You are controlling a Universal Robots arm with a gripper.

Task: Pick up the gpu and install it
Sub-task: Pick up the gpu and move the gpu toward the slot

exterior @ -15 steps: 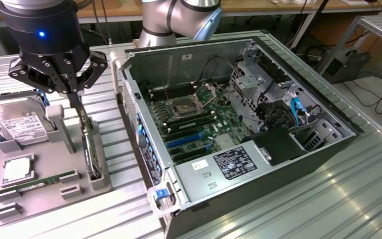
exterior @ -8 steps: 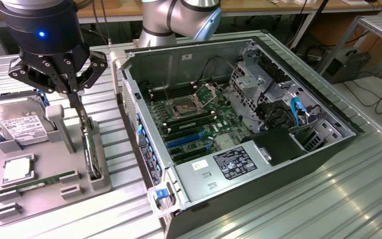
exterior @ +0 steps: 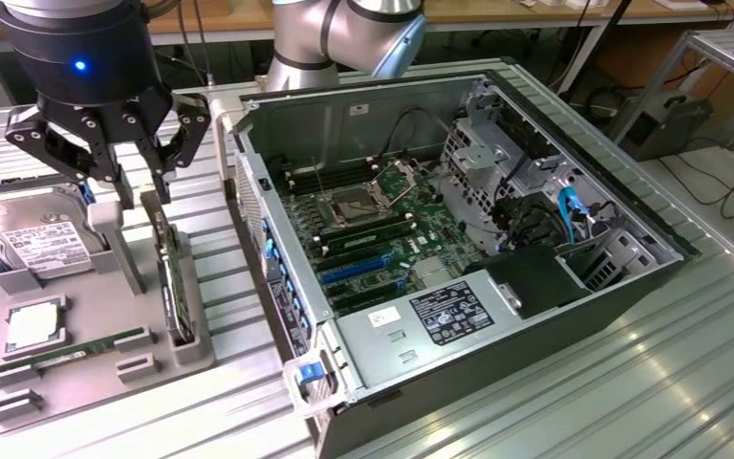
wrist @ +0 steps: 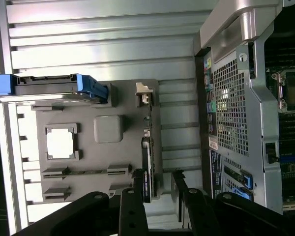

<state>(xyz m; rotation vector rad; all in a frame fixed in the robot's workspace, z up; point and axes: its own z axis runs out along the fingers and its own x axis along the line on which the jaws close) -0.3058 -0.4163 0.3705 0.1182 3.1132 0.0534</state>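
Exterior view shows you the gripper [exterior: 127,196], jaws spread, hanging above the gray fixture [exterior: 80,378], where the gpu [exterior: 169,277] stands on edge in its slot, not yet grasped. Wrist view puts the gpu [wrist: 146,169] nearer one finger; I judge the grasp needs centring first.

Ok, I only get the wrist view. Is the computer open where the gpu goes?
Observer: Yes. The computer case has its side off, and the blue slots on the motherboard look empty.
Operator: Are the fingers down around the gpu?
Observer: It looks like not. The open fingers hover just over one end of the gpu, which stands on edge in the grey tray.
Operator: What's the blue-edged thing?
Observer: A hard drive, with a white label showing.
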